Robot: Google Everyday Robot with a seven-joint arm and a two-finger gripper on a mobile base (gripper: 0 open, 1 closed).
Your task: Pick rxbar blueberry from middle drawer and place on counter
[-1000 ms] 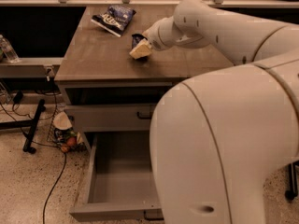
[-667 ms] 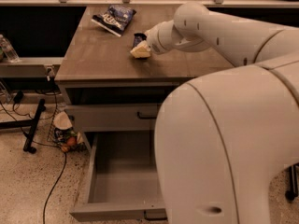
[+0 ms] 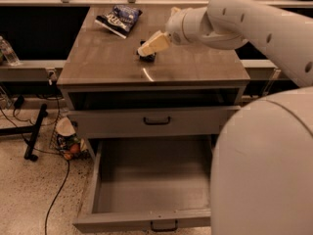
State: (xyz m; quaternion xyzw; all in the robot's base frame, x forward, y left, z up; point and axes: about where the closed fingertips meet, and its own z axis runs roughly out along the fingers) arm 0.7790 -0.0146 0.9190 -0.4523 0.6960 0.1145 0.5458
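Note:
My gripper [image 3: 148, 50] is low over the middle of the counter [image 3: 102, 62], reaching in from the right on the white arm. A small dark flat thing, apparently the rxbar blueberry [image 3: 148, 58], lies on the counter right under the gripper's tip, partly hidden by it. The middle drawer [image 3: 98, 180] is pulled wide open below. Its plain grey inside shows nothing in it, and its dark handle [image 3: 164, 225] is at the front. The arm's large white body covers the drawer's right part.
A crinkled blue-and-white snack bag [image 3: 119, 18] lies at the counter's back left. A shallower drawer front with a black handle [image 3: 156, 120] is above the open drawer. Cables, a black stand leg [image 3: 34, 136] and a small bag [image 3: 66, 136] are on the floor at left.
The arm's big white body has shifted to the right, uncovering more of the open drawer. The gripper has risen off the counter and moved a little to the right.

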